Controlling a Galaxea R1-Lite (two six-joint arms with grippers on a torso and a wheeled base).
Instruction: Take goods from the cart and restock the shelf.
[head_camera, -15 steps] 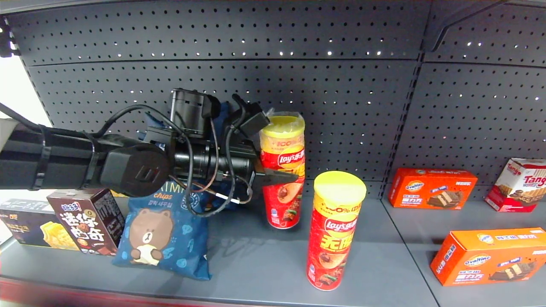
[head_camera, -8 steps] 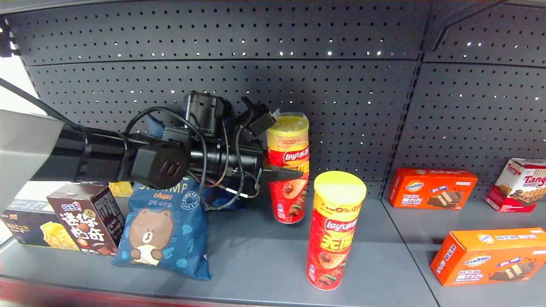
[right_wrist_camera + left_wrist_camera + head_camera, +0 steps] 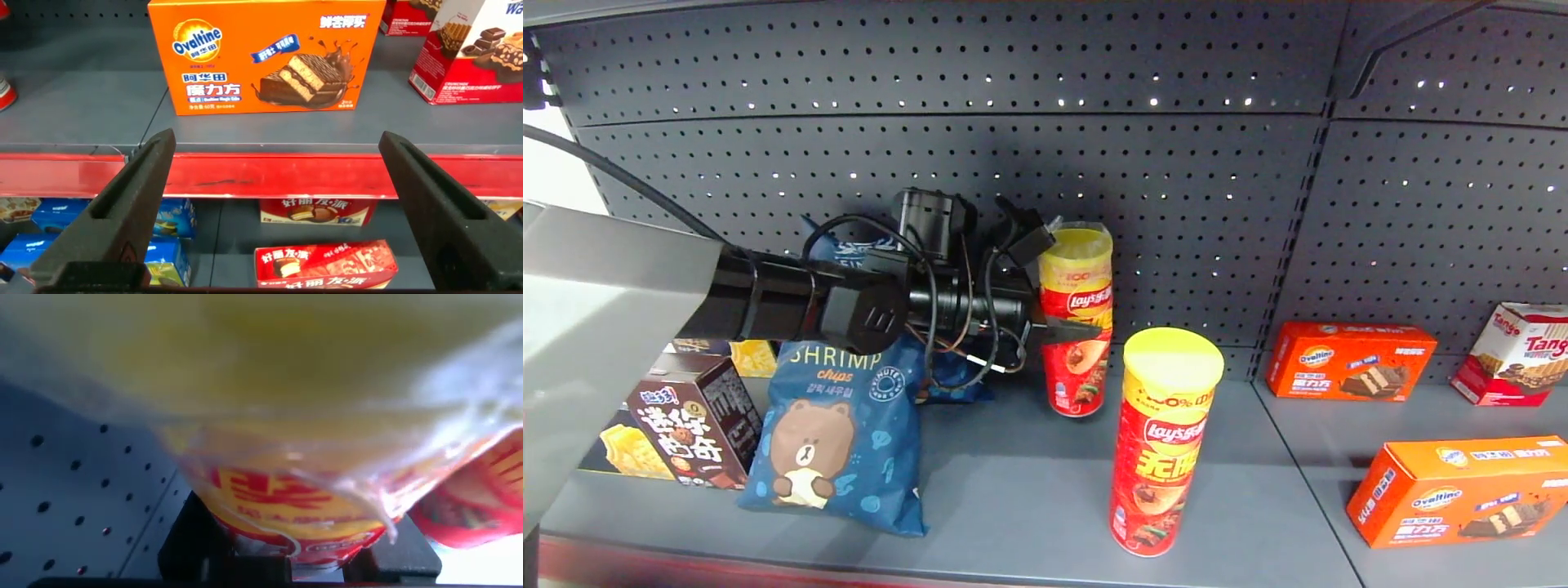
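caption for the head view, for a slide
Left gripper holds a red chip can at the back of the shelf, behind a second chip can, beside a shrimp chips bag.

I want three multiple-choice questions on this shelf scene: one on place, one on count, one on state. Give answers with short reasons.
1. Where is the chip canister in the left gripper?
A. behind the standing canister, nearer the pegboard; B. in front of it; C. on top of it.
2. How many orange boxes does the head view show?
A. one; B. two; C. four.
3. The right gripper is:
A. open; B. shut on a box; C. shut on a canister.
Answers: 1 A, it is farther back; 2 B, one behind the other; 3 A, its fingers stand wide apart.
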